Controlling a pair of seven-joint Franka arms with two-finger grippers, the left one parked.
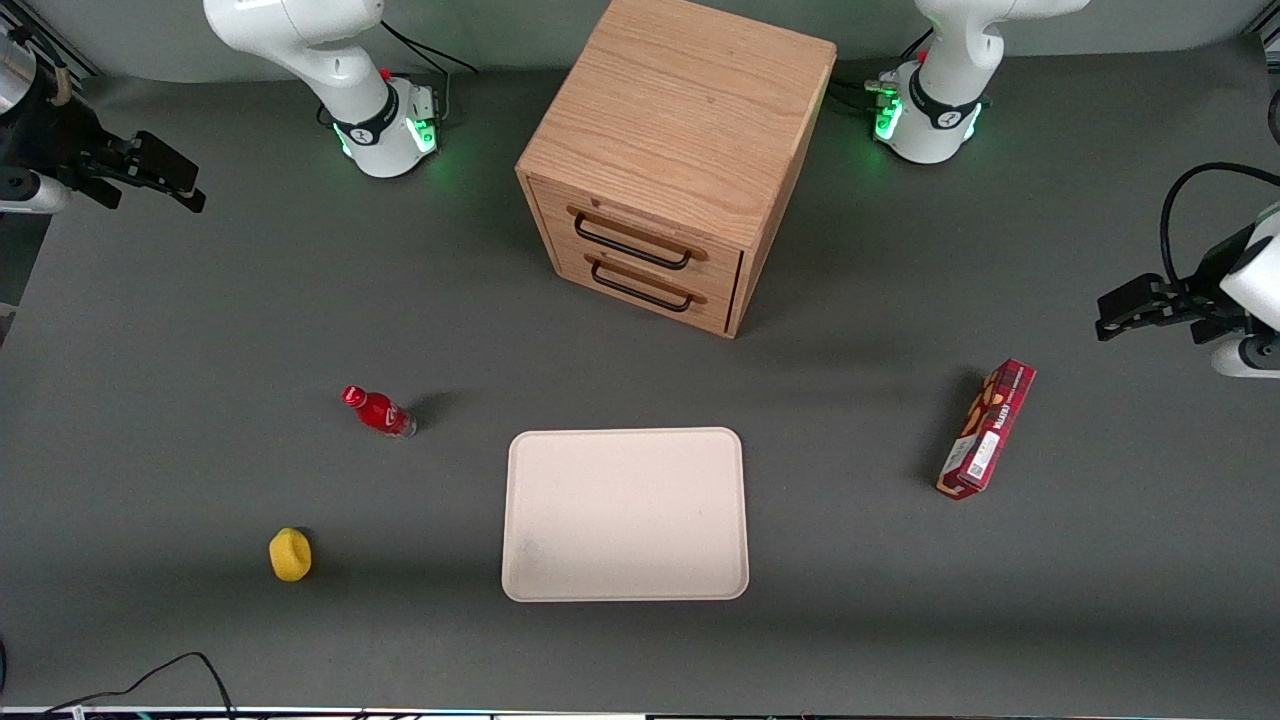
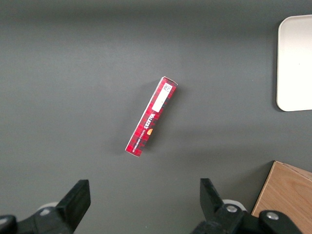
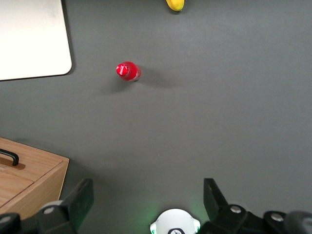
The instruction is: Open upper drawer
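Gripper [image 1: 160, 175] open, well apart from upper drawer [image 1: 640, 235]; drawer shut

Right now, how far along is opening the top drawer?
Nothing looks done yet: the upper drawer sits flush in the cabinet, as does the lower drawer. Nothing is in hand: the gripper hangs open, high at the working arm's end of the table. Left: reach the handle, grasp, pull.

Tabletop [image 1: 200, 330]: dark grey | wooden cabinet [image 1: 690, 110] farthest from front camera | cream tray [image 1: 625, 515] nearest | red bottle [image 1: 378, 411], yellow fruit [image 1: 290, 554] toward working arm's end | red box [image 1: 985, 430] toward parked arm's end | end effector [image 1: 185, 185] open above the working arm's end
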